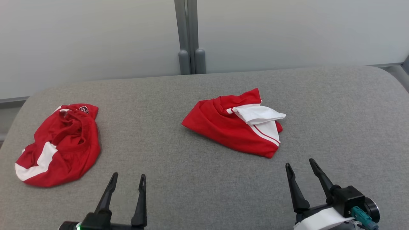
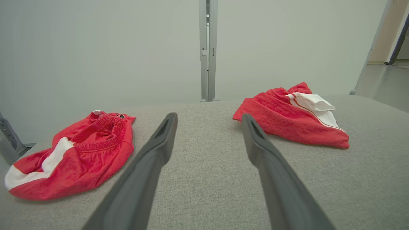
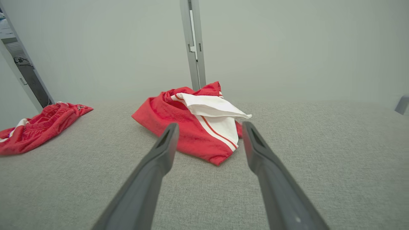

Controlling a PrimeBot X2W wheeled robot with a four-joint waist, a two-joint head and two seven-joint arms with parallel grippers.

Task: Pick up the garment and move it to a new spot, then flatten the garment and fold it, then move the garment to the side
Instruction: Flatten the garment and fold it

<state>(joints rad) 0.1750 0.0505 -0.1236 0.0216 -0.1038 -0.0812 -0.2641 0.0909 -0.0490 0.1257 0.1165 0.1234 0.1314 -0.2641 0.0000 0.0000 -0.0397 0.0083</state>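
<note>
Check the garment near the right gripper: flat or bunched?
Bunched, not flat. The garment sits in a loose heap, red cloth creased and a white panel flopped over the top.

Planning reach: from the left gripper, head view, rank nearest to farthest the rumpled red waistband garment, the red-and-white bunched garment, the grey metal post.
From the left gripper:
1. Rumpled red waistband garment, left.
2. Red-and-white bunched garment, centre.
3. Grey metal post, behind the surface.

Black right pincer (image 1: pixel 299 162), apparently teal plug (image 1: pixel 362 216)
</note>
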